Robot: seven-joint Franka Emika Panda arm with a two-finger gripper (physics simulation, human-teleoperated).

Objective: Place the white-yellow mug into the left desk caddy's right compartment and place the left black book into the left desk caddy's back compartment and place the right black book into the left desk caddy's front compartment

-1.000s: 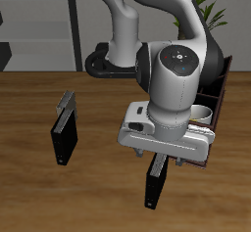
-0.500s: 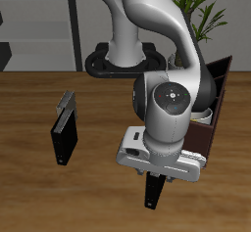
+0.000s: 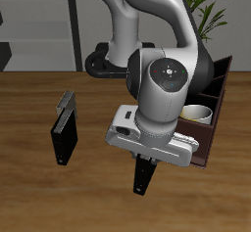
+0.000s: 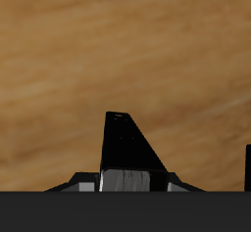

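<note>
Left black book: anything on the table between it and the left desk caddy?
Nothing visible. The left black book hangs from the gripper, just in front of the left desk caddy. Only bare table shows between them, though the arm hides part of the caddy.

The arm (image 3: 147, 21) is glossy white with rounded, bulging links and dark grey bands at the joints. A round grey cap (with a small dot at its centre) tops the wrist (image 3: 167, 76). The gripper (image 3: 149, 160) has a flat pale-grey body with dark fingers.

Overhead front view (wrist downward, close)
</note>
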